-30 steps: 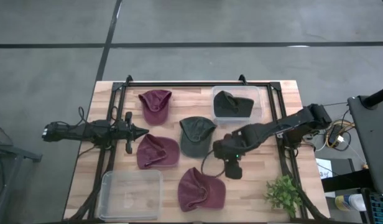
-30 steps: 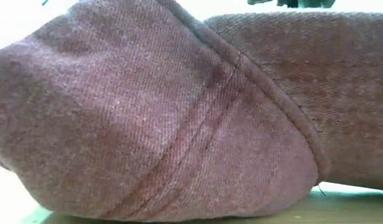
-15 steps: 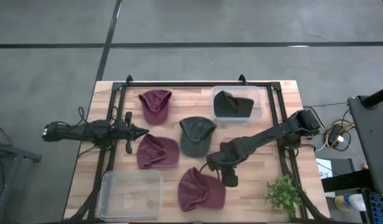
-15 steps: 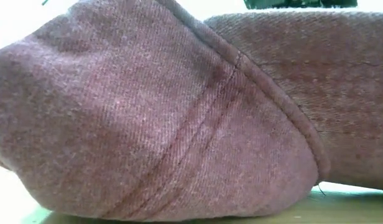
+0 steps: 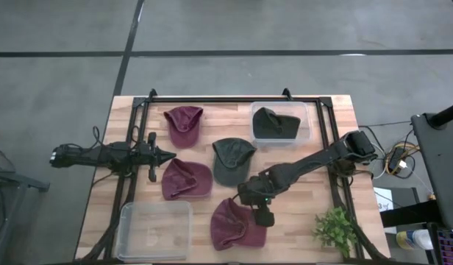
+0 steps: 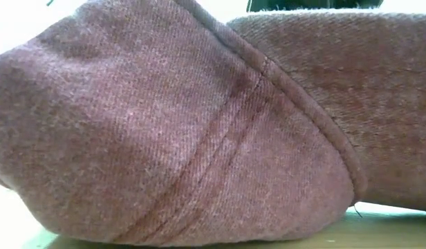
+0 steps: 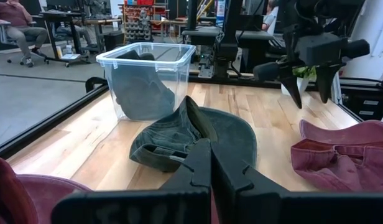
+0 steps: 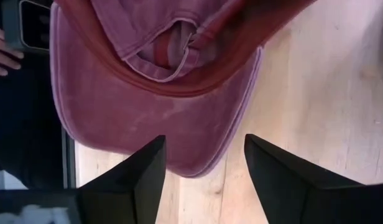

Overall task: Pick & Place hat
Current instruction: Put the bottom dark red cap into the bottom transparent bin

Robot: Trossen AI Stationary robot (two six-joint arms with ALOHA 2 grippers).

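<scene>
Hats are seen spread over the table point(image 5: 337, 110) in the high view: a maroon hat point(image 5: 237, 224) at lower centre, a second point(image 5: 187, 179) at centre left, a third point(image 5: 183, 124) at upper centre, and a green hat point(image 5: 232, 159) in the middle. A dark hat point(image 5: 274, 123) is held in a clear bin point(image 5: 309, 125) at upper right; an empty bin point(image 5: 155, 229) is placed at lower left, and a plant point(image 5: 335, 228) at lower right. The right gripper point(image 5: 252, 202) is positioned over the upper right edge of the lower maroon hat, its arm reaching in from the right. The left gripper point(image 5: 168, 155) is parked at centre left, just beside the second maroon hat.

The low view is almost wholly filled by maroon cloth point(image 6: 199, 131).

In the left wrist view, the left fingers point(image 7: 207, 168) are seen pressed together at bottom centre, with nothing between them. The green hat point(image 7: 191, 134) is shown in the middle, the bin point(image 7: 145, 81) at upper left, and the right gripper point(image 7: 308, 93), fingers apart, at upper right above a maroon hat point(image 7: 344, 152).

In the right wrist view, the right fingers point(image 8: 145, 171) are spread apart at the bottom of the frame, with the maroon brim point(image 8: 154, 118) framed between and above them, not yet gripped.
</scene>
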